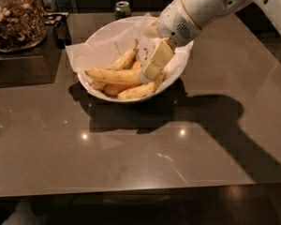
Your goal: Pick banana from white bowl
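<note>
**While the gripper reaches into the bowl, the long banana lies on top of the pile**

Where the white bowl (171,83) sits in the upper middle of the frame, the gripper (146,75) comes down into it from the upper right. It hangs at a slant from the pale arm (201,8). Its cream-coloured tip is right at the right end of the banana (113,75) and looks to be touching it. The gripper is open, not closed on the fruit.

The banana lies almost level across the middle of the bowl, on top of the other fruit, with its pointed end toward the left. Behind it, a shorter banana (125,59) leans up toward the back of the bowl. Below it, toward the bottom of the frame, another banana (138,91) lies along the near wall. Crinkled white paper (100,43) lines the bowl and sticks out past the rim on the left.

The bowl stands on a glossy brown table (131,153), which carries the dark shadow of bowl and arm. At the upper left of the frame a glass jar of nuts (16,18) stands on a dark block (23,64). A small green container (123,8) is at the top edge, behind the bowl.
</note>
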You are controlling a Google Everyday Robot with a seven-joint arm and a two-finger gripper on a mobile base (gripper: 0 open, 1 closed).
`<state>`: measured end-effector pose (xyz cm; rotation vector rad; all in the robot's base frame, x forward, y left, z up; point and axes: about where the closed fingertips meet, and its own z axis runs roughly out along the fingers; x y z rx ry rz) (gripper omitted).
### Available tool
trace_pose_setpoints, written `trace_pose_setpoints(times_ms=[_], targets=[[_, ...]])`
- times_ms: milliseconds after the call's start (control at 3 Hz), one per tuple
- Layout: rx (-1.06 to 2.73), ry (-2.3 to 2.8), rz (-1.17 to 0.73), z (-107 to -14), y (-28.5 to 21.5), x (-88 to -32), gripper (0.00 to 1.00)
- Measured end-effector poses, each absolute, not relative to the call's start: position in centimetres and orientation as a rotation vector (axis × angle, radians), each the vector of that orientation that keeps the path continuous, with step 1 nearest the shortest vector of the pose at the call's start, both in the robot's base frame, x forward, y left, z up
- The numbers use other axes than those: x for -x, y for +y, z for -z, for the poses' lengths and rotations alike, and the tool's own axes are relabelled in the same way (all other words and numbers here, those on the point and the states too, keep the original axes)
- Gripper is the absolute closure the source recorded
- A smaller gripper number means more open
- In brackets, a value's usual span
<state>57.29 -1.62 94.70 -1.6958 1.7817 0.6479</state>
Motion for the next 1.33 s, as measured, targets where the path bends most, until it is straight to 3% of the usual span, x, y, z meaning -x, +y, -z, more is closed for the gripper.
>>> trace_pose_setpoints(times_ms=[667,1333], targets=[[1.689,1.771,-0.766,-91.9,0.6,-58.9,0.0],[1.7,1.847,-0.743,-89.5,0.7,-58.5,0.0]])
